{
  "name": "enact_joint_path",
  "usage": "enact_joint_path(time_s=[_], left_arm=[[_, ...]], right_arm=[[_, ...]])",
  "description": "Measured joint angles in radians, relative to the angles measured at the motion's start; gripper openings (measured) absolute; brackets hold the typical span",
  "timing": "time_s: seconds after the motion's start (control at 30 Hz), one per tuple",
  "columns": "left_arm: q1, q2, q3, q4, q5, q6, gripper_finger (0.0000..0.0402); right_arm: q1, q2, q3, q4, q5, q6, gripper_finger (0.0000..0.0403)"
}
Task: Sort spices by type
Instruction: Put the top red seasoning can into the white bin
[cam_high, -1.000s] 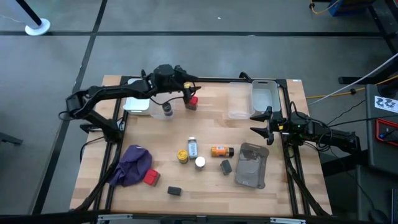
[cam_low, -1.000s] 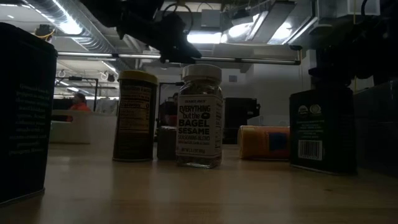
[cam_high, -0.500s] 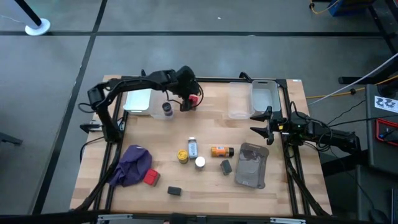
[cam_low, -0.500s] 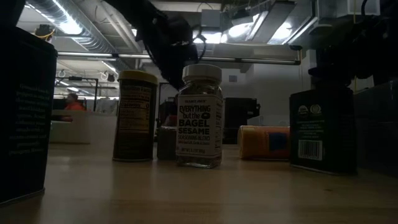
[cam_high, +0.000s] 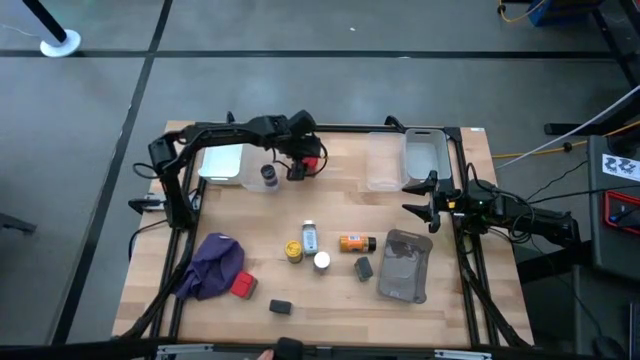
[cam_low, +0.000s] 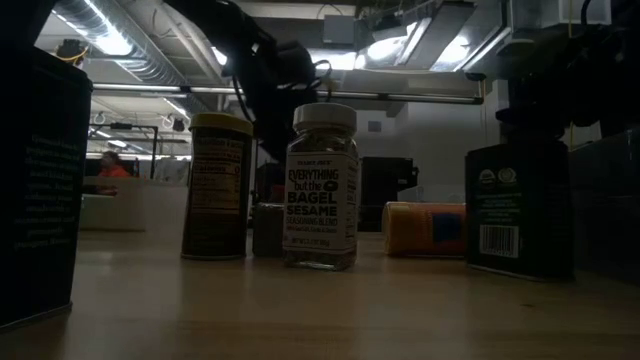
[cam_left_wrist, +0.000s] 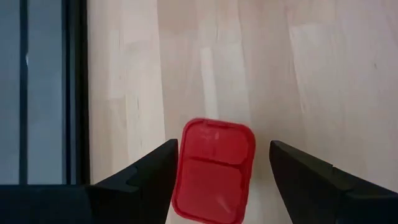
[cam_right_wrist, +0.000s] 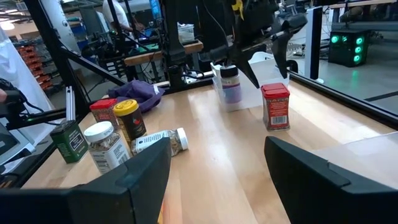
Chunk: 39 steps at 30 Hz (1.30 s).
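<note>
Hovering left end effector (cam_left_wrist: 221, 168) open over red cube (cam_left_wrist: 214, 171) | near table edge (cam_left_wrist: 87, 93)

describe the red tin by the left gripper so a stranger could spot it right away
On the wooden table, look along the far edge, toward the left, where the left gripper hangs open. The red tin stands right under it, beside a dark-capped bottle. It is the only red container there; the other red one lies by the purple cloth.

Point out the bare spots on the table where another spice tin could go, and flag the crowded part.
Free: the wood between the red tin under the left gripper and the clear bins; also the near right corner beyond the grey pouch. Crowded: the centre cluster around the yellow-lidded jar and orange bottle.
</note>
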Motion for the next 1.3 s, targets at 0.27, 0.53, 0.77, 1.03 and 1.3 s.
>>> enact_joint_path(time_s=[0.27,0.53,0.77,1.03,1.3], left_arm=[[0.010,0.000,-0.026,0.007,-0.002,0.005,0.0237],[0.017,0.032,-0.027,0.033,0.001,0.005,0.0237],[0.022,0.075,-0.022,0.063,-0.005,0.032,0.0237],[0.021,0.080,-0.026,0.047,0.007,0.028,0.0222],[0.007,0.077,-0.026,0.043,-0.001,0.033,0.0215]], right_arm=[[0.000,0.000,0.000,0.000,0.000,0.000,0.0260],[0.000,0.000,0.000,-0.001,0.000,0.000,0.0260],[0.000,0.000,0.000,-0.002,0.000,0.000,0.0260],[0.000,0.000,0.000,-0.002,0.000,0.000,0.0260],[0.000,0.000,0.000,-0.002,0.000,0.000,0.0260]])
